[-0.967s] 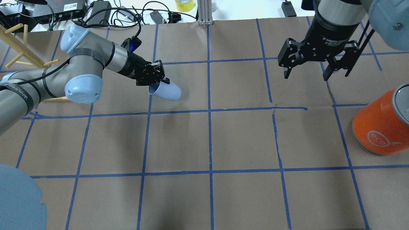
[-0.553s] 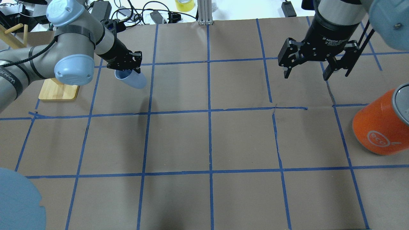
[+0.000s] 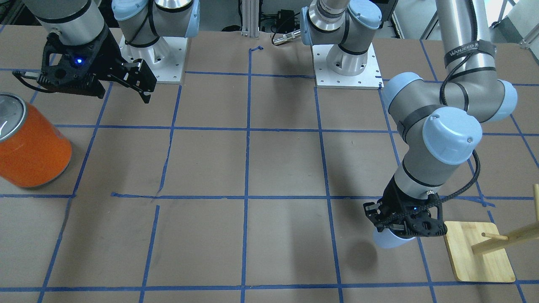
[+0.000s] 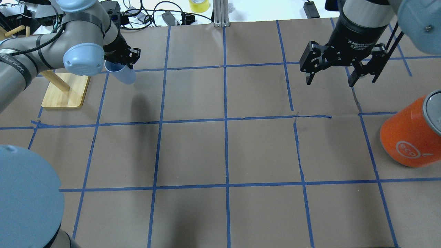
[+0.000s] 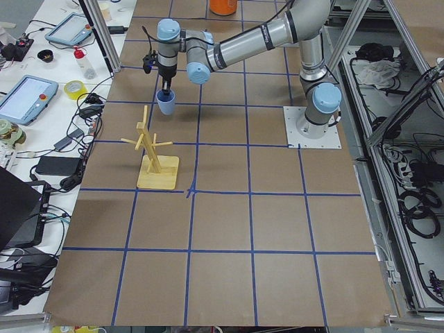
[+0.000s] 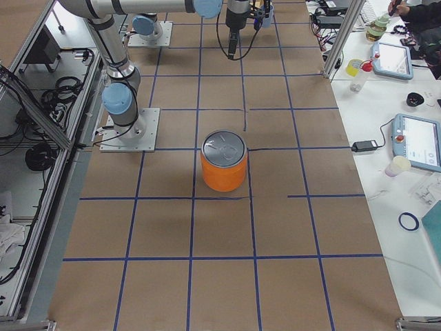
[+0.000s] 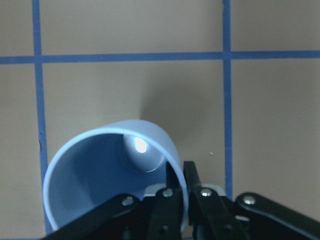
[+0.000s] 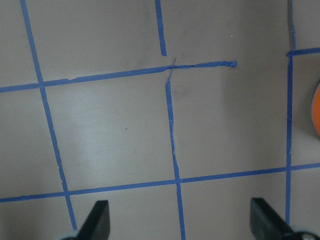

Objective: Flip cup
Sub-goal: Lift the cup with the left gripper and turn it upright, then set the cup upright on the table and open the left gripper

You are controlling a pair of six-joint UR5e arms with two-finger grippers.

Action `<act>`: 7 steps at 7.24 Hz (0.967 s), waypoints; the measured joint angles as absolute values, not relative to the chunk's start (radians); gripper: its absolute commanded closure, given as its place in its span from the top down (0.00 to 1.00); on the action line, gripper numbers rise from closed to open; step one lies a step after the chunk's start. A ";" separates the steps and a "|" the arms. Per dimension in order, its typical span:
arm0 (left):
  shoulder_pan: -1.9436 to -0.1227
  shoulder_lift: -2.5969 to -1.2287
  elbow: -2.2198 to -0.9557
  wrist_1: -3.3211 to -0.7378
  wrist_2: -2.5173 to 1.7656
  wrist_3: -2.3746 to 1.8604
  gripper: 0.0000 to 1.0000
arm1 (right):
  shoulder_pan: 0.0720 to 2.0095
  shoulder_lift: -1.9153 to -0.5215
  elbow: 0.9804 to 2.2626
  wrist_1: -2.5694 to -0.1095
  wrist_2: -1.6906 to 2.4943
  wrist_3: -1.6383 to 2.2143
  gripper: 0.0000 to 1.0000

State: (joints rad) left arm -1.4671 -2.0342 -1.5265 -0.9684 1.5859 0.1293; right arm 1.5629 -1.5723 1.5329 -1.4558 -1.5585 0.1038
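Pinches the small pale blue plastic cup [image 4: 123,75] by its rim with the black left gripper [image 7: 178,180], one finger inside, one outside. Holds it up off the brown paper table [image 4: 262,148], tipped, just beside the wooden peg stand [image 4: 65,93]. Shows the black right gripper [image 4: 329,83] with fingers spread wide, well apart from the big orange can [image 4: 408,137].

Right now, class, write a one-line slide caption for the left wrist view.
Left gripper pinching the wall of a blue cup, open mouth toward the camera, over blue-taped brown paper.
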 measured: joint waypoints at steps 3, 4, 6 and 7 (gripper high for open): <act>-1.467 -2.074 -1.534 -0.967 1.590 0.145 0.00 | 1.562 -1.573 1.525 -1.455 -1.567 0.113 1.00; -1.466 -2.082 -1.539 -0.966 1.591 0.144 0.00 | 1.560 -1.572 1.522 -1.455 -1.561 0.108 1.00; -1.467 -2.090 -1.549 -0.966 1.592 0.137 0.81 | 1.559 -1.563 1.517 -1.456 -1.560 0.103 1.00; -1.467 -2.089 -1.549 -0.966 1.593 0.137 0.97 | 1.558 -1.557 1.517 -1.457 -1.561 0.104 1.00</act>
State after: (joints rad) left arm -1.4672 -2.0892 -1.5489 -0.9664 1.5932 0.1369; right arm 1.5585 -1.5569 1.5170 -1.4574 -1.5606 0.1037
